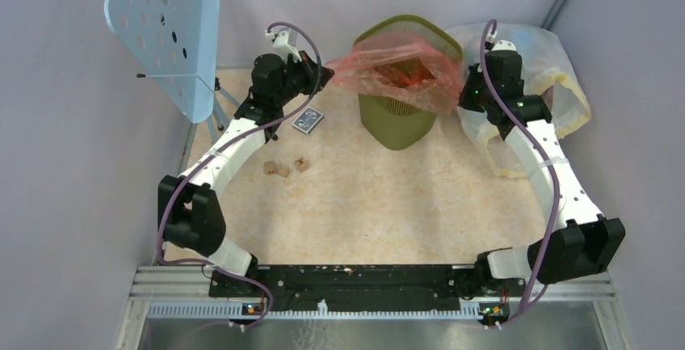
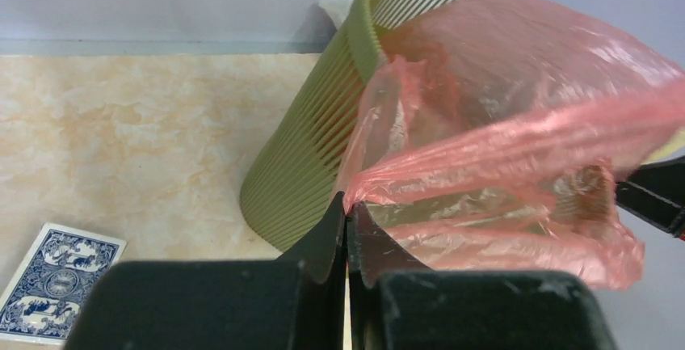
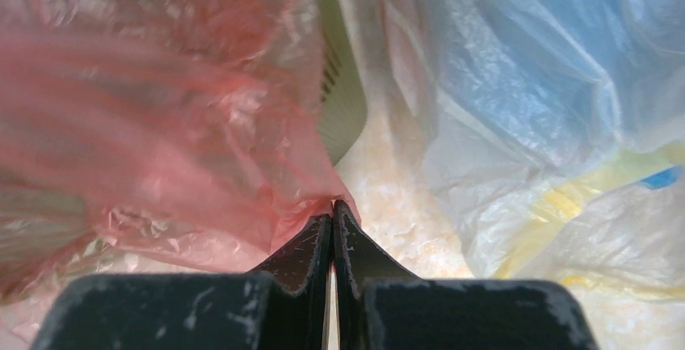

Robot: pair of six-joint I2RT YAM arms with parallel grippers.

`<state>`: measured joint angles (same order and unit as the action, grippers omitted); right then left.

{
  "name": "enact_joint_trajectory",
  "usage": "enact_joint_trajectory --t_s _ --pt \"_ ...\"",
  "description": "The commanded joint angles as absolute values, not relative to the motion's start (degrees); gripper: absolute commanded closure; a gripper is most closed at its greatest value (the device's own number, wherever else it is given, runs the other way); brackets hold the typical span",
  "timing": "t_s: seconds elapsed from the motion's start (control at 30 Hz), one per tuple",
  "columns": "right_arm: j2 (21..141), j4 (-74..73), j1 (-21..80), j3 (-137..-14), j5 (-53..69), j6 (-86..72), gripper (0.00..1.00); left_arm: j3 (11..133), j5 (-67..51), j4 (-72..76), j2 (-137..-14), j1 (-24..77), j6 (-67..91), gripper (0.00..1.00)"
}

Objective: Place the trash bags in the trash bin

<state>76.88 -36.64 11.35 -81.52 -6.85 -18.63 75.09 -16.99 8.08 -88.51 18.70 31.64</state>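
The red-orange trash bag (image 1: 396,71) is stretched across the top of the olive-green trash bin (image 1: 397,115), sagging into its mouth. My left gripper (image 1: 327,78) is shut on the bag's left edge; in the left wrist view its tips (image 2: 347,206) pinch the plastic (image 2: 517,136) beside the bin's ribbed wall (image 2: 311,164). My right gripper (image 1: 462,95) is shut on the bag's right edge; in the right wrist view its tips (image 3: 334,208) pinch the bag (image 3: 161,124), with a strip of the bin (image 3: 343,107) behind.
A large clear-yellowish stuffed bag (image 1: 545,83) sits right of the bin, close behind my right arm, also in the right wrist view (image 3: 533,107). A pale blue perforated stand (image 1: 165,31) is at the back left. A blue card box (image 1: 307,121) and small brown blocks (image 1: 279,168) lie on the table.
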Motion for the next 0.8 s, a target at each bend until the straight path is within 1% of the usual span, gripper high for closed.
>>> enact_joint_trajectory --t_s 0.0,0.1,0.2,0.37,0.43,0.47,0.6,0.77 --pt "76.68 -31.03 8.79 -80.76 -10.11 -18.56 1.00 73.16 -15.47 14.13 -90.95 17.94 32.00 1.00" --pt "77.65 -29.18 7.11 -80.44 -9.79 -18.84 1.00 71.68 -15.24 18.76 -92.45 17.71 32.68 1.00" --pt "78.84 -27.49 5.34 -81.16 -8.91 -19.25 1.00 72.82 -13.88 19.64 -94.31 17.37 32.90 1.00" --pt "80.43 -24.59 4.75 -84.25 -7.16 -17.91 1.00 76.81 -18.00 25.53 -97.39 17.12 33.13 1.00" --pt "80.85 -23.20 4.59 -85.02 -4.72 -16.91 0.92 78.30 -19.55 27.72 -98.54 17.13 33.40 0.88" --pt "81.13 -22.68 4.51 -85.32 -3.85 -16.66 0.88 79.35 -20.01 28.40 -99.12 17.13 33.50 0.85" --pt "83.11 -22.33 3.59 -87.59 1.18 -15.53 0.82 82.46 -23.24 29.25 -101.41 17.14 34.06 0.76" --pt "83.82 -22.00 2.35 -89.03 2.59 -15.91 0.77 84.07 -23.52 29.82 -102.49 17.07 34.28 0.71"
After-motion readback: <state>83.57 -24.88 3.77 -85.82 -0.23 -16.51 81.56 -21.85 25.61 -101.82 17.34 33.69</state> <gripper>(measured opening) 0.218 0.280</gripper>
